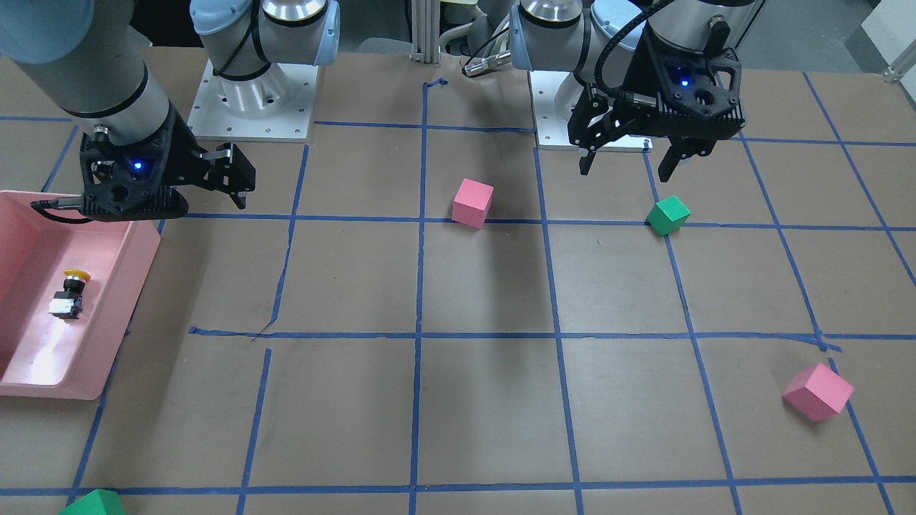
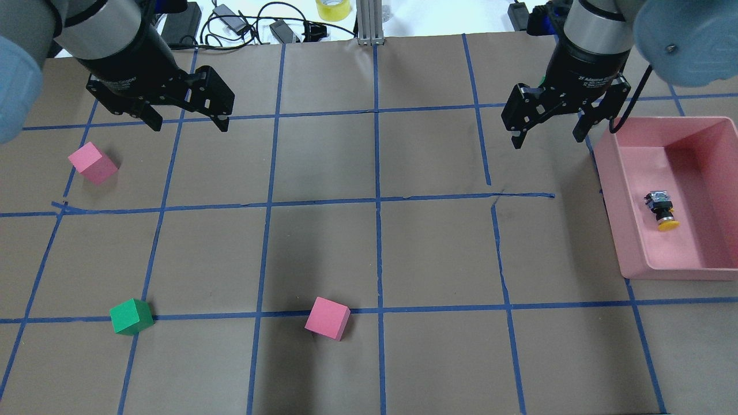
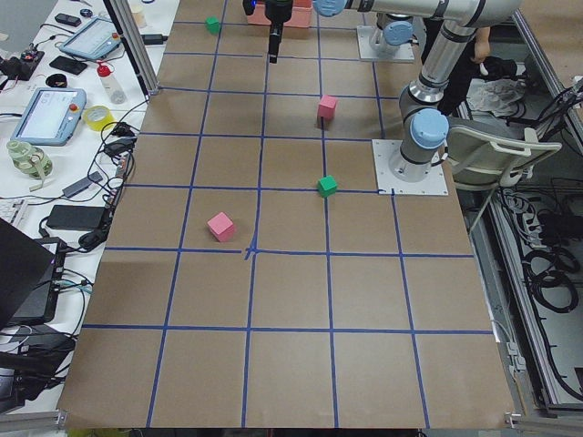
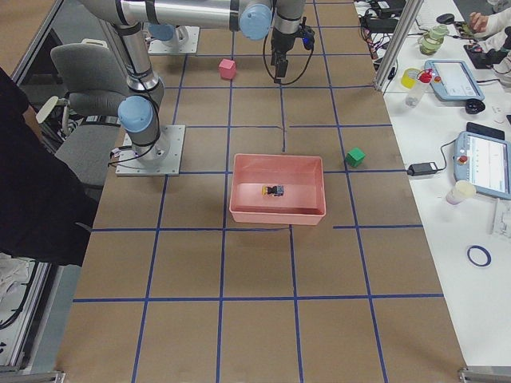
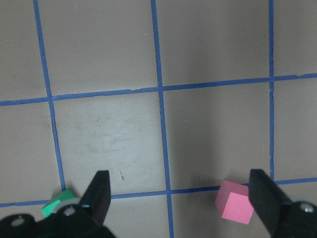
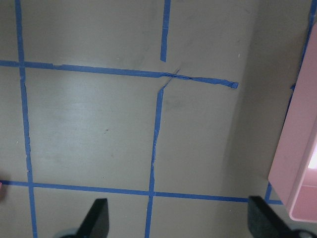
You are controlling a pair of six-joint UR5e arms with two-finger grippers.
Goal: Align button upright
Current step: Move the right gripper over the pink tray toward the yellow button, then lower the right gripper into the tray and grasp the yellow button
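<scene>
The button (image 2: pixel 660 208) lies on its side inside the pink tray (image 2: pixel 612 196) at the table's right end. Its yellow cap points toward the robot's side and its silvery base points away. It also shows in the front view (image 1: pixel 69 293) and the right side view (image 4: pixel 273 191). My right gripper (image 2: pixel 546 142) is open and empty. It hovers over the table just left of the tray's far corner, apart from the button. My left gripper (image 2: pixel 190 128) is open and empty above the far left of the table.
A pink cube (image 2: pixel 92 163) lies below the left gripper. A green cube (image 2: pixel 131 316) and another pink cube (image 2: pixel 327 318) sit on the near tape line. A further green cube (image 4: pixel 355 156) lies beyond the tray. The tray's edge (image 6: pixel 302 163) shows in the right wrist view.
</scene>
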